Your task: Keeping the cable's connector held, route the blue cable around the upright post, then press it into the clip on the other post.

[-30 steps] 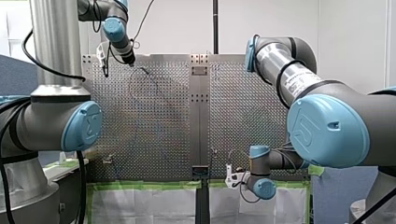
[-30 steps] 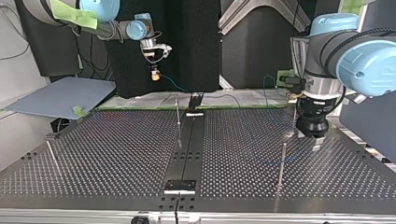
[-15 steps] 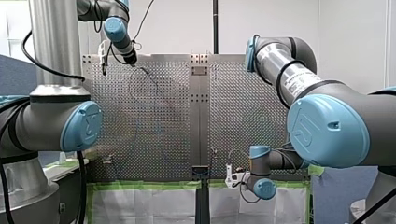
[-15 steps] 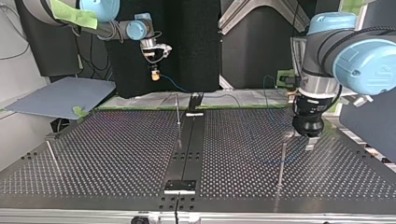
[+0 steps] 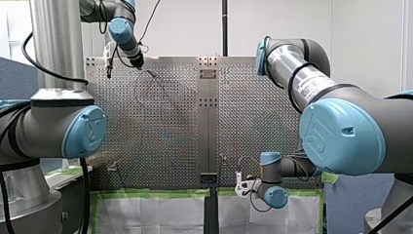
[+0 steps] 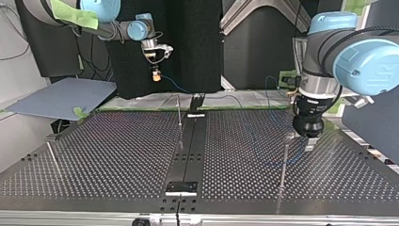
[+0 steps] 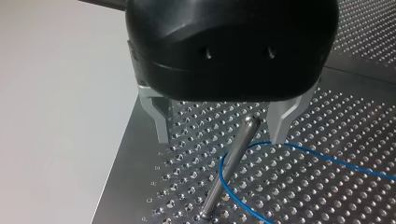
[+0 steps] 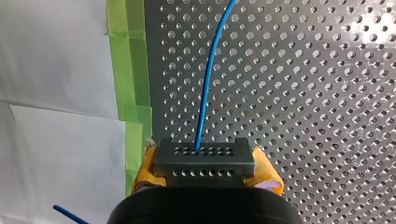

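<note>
Right gripper (image 8: 205, 169) clenched on connector (image 8: 204, 161) — thin blue cable (image 7: 327, 159) looks limp, springy; pinch close beside post (image 6: 283, 160). Left gripper (image 7: 219, 125) released, at post's 1 o'clock, top view.

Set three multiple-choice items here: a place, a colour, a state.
1. In the left wrist view, the blue cable bends: A at the upright post; B inside a clip; C over green tape.
2. The pads holding the connector are: A red; B yellow; C white.
3. My left arm's jaws are: A shut on the cable; B shut on the post; C open.
Key: 1A, it curves at the post; 2B, yellow flanks the connector; 3C, they stand apart.
</note>
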